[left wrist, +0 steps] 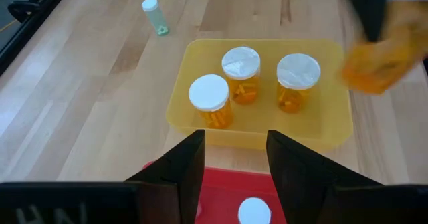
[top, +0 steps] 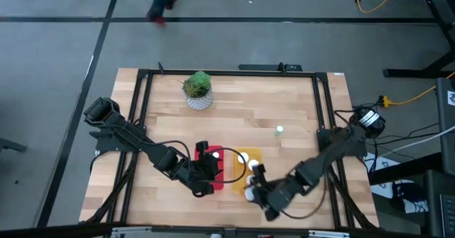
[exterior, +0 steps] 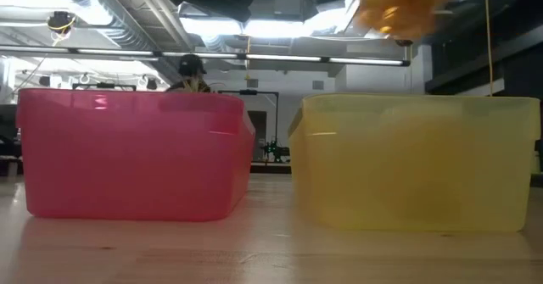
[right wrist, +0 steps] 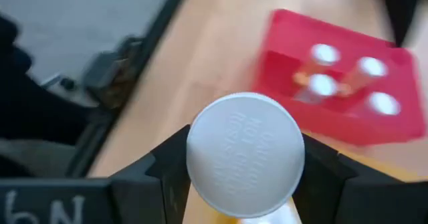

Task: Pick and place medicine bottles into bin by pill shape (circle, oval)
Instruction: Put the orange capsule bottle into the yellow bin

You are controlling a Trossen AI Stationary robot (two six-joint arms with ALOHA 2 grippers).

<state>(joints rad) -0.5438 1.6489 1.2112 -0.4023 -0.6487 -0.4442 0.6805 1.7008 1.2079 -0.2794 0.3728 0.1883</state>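
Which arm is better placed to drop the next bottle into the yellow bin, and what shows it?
The right. Its gripper already clamps a white-capped bottle beside the yellow bin; the left gripper is open and empty over the red bin.

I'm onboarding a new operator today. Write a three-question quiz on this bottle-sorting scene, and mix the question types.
1. Count: how many bottles stand inside the yellow bin?
2. True or false: the right arm's jaws are empty.
3. Pick one. The small loose bottle is: A) inside the yellow bin; B) on the table, outside both bins; C) stacked on another bottle.

Key: 1) three; 2) false, they are shut on a white-capped bottle; 3) B.
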